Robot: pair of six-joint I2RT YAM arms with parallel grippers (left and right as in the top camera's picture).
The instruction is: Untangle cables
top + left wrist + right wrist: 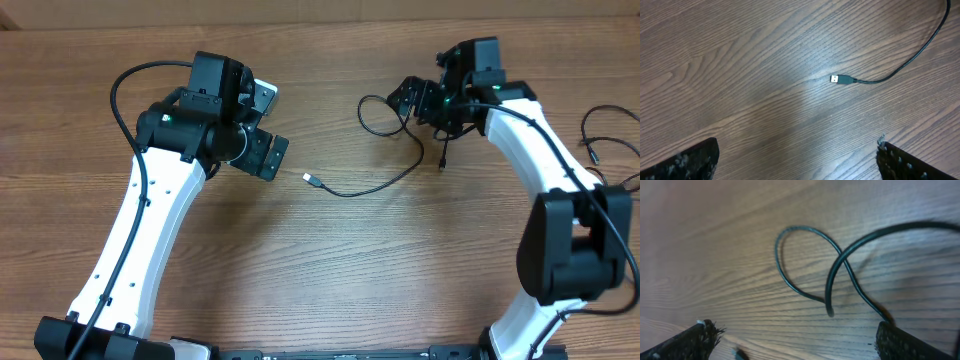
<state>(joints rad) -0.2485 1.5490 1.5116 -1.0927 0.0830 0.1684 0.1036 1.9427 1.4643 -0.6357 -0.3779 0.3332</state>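
Cables [385, 183] lay on tabletop [320, 270], right of centre: one run ended in a silvery plug [839, 79] just ahead of left claw [799, 162], the rest looped into a crossing [841, 260] under right claw [795, 337]. Both claws were spread wide, holding nothing. Cord looked thin, light, limp, probably slippery on wood. Best grab, I'd say: just behind plug, or one strand beside crossing

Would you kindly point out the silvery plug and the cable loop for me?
silvery plug [835, 78]: left wrist view, on its metal shell.
cable loop [801, 227]: right wrist view, on the top of the curve.
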